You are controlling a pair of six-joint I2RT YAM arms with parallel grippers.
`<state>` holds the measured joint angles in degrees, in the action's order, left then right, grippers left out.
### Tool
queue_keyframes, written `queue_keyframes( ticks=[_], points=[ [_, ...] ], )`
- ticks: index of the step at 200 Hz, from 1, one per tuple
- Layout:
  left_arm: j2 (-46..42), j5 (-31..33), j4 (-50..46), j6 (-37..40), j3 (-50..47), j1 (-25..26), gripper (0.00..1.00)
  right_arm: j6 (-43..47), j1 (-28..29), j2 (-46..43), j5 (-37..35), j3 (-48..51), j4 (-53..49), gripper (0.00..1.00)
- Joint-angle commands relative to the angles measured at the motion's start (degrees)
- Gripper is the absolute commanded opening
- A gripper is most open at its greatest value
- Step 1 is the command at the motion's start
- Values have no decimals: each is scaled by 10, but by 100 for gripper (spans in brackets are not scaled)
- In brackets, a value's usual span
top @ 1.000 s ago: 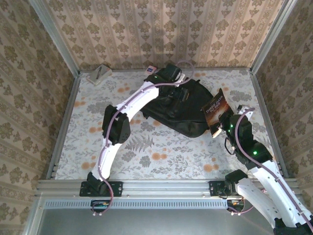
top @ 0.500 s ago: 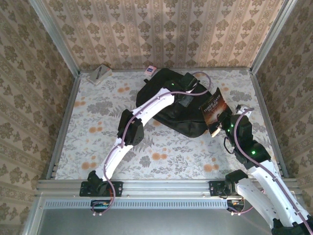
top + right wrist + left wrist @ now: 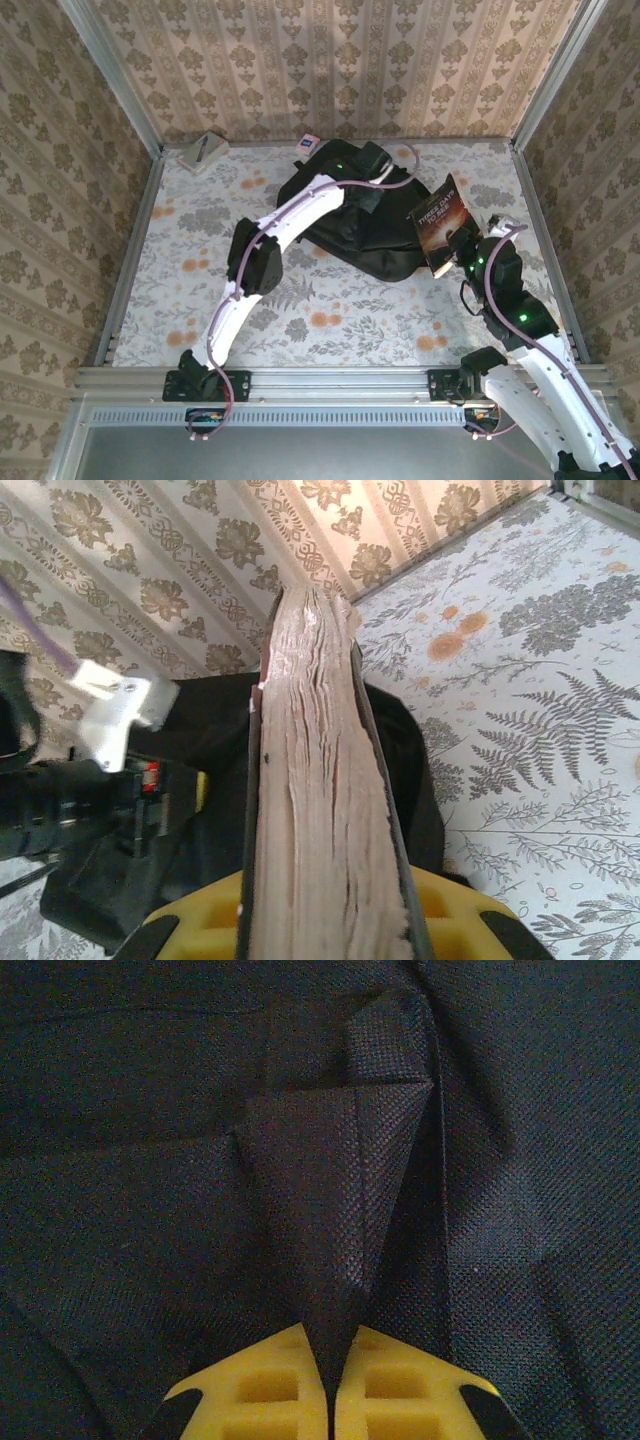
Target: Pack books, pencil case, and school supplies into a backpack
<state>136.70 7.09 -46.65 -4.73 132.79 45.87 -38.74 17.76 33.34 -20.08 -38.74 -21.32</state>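
The black backpack (image 3: 372, 248) lies at the back middle of the table. My left gripper (image 3: 368, 192) is down on its upper part. In the left wrist view this gripper (image 3: 330, 1348) is shut on a raised fold of the backpack's woven fabric (image 3: 330, 1200). My right gripper (image 3: 462, 256) holds a dark book with an orange glow (image 3: 440, 222) upright beside the backpack's right edge. The right wrist view shows its yellow fingers (image 3: 455, 905) clamped on the book's page edge (image 3: 320, 780), with the backpack (image 3: 415, 780) behind. A tiny pink-white packet (image 3: 308, 142) lies by the back wall.
A flat grey pouch (image 3: 203, 153), which looks like the pencil case, sits in the back left corner. Metal rails (image 3: 300, 380) edge the floral table, and patterned walls close in the back and both sides. The left arm (image 3: 290, 215) arches over the table's middle.
My left gripper swung right over the backpack, came back a little and shut on a fold of its fabric. The right gripper and its book edged slightly toward the back.
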Motion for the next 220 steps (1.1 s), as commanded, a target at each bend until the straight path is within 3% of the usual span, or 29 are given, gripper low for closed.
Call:
queue_keyframes(
  ticks=[1, 51, 75, 118, 169, 220],
  points=[
    [-83, -56, 8, -28, -34, -39, 0, 3, -3, -15, -37, -33, 15, 0],
    [-135, -119, 4, -36, -65, -76, 0, -14, -3, -13, -80, -49, -17, 0],
    [-162, -148, 11, -49, -83, -88, 0, -27, -3, -2, -58, -48, -30, 0],
    [-208, -221, 34, -83, -117, -114, 0, -69, -10, 10, 126, -22, 25, 0],
    [-263, -330, 109, -148, -201, -157, 0, -198, -54, 28, 272, -4, 23, 0],
    [-293, -361, 129, -175, -229, -173, 0, -395, -128, 62, 467, 107, 231, 0]
  ],
)
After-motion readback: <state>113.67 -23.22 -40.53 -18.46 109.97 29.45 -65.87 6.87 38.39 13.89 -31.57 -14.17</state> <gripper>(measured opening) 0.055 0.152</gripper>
